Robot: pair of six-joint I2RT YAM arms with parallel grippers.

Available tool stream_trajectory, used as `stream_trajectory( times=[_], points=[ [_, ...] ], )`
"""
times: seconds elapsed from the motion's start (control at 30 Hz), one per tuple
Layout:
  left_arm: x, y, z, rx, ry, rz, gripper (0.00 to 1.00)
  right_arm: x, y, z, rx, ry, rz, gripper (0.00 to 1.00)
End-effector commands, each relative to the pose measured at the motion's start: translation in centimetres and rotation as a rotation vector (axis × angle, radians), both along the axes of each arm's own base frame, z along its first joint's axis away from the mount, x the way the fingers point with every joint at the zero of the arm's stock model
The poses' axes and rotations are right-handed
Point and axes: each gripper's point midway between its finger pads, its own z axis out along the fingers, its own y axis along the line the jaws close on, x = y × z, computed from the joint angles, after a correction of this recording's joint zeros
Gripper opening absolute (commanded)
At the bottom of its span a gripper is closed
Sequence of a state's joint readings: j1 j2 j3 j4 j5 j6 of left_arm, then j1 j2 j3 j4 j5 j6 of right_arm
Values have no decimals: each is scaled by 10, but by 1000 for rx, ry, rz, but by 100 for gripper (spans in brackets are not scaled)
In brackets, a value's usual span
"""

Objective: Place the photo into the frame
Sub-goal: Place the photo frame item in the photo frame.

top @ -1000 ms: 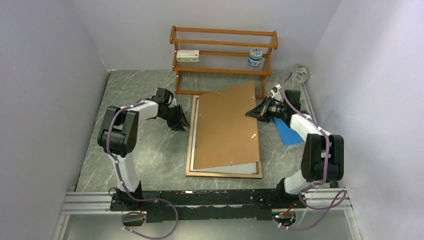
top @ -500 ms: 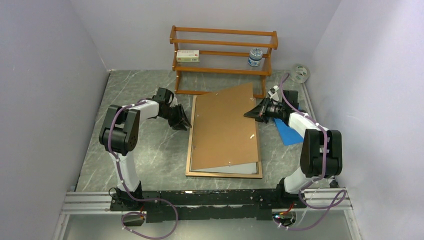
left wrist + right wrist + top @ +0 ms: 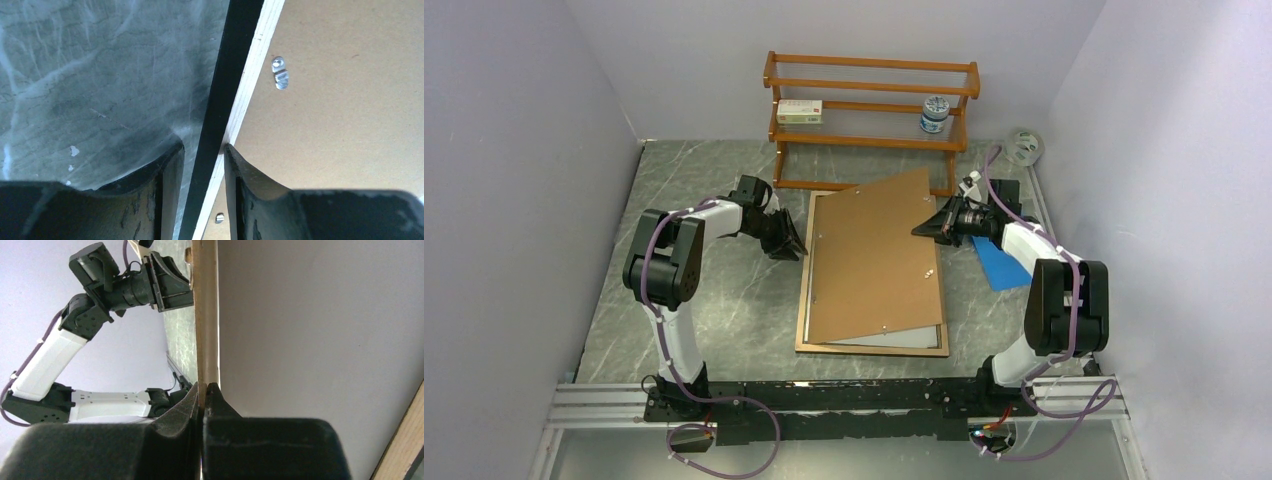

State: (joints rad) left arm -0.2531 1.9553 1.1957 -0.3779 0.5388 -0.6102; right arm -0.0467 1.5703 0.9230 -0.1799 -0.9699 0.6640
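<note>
Brown backing board [image 3: 874, 250] tilts over the frame [image 3: 874, 351], its right edge clenched in the right gripper [image 3: 921, 229]; the white photo [image 3: 899, 338] lies beneath, long axis running near-to-far; the left gripper [image 3: 799, 250] straddles the frame's left rail, unclenched

The brown board [image 3: 874, 255] hides most of the photo [image 3: 894, 338] lying in the frame [image 3: 803, 290], and the white box's [image 3: 799, 111] print is too small to read.
</note>
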Motion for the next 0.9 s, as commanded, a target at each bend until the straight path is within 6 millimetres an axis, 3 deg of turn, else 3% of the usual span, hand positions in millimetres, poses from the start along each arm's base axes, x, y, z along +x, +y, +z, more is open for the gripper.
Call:
stream_trajectory(
  times=[0.0,0.3,0.43,0.67,0.87],
  points=[
    [5,0,-11,30,-10,-5,41,-5,3,19,11,-57,25,0],
    [3,-2,-14,26,-3,-10,41,5,0,13,-27,-129,-35,0],
    [2,-3,-15,22,1,-11,41,9,7,11,-36,-158,-43,0],
    [1,-2,-15,30,2,-7,41,3,14,-3,-58,-143,-34,0],
    [0,5,-21,84,19,7,38,0,12,-15,-122,-104,-36,27]
  ],
)
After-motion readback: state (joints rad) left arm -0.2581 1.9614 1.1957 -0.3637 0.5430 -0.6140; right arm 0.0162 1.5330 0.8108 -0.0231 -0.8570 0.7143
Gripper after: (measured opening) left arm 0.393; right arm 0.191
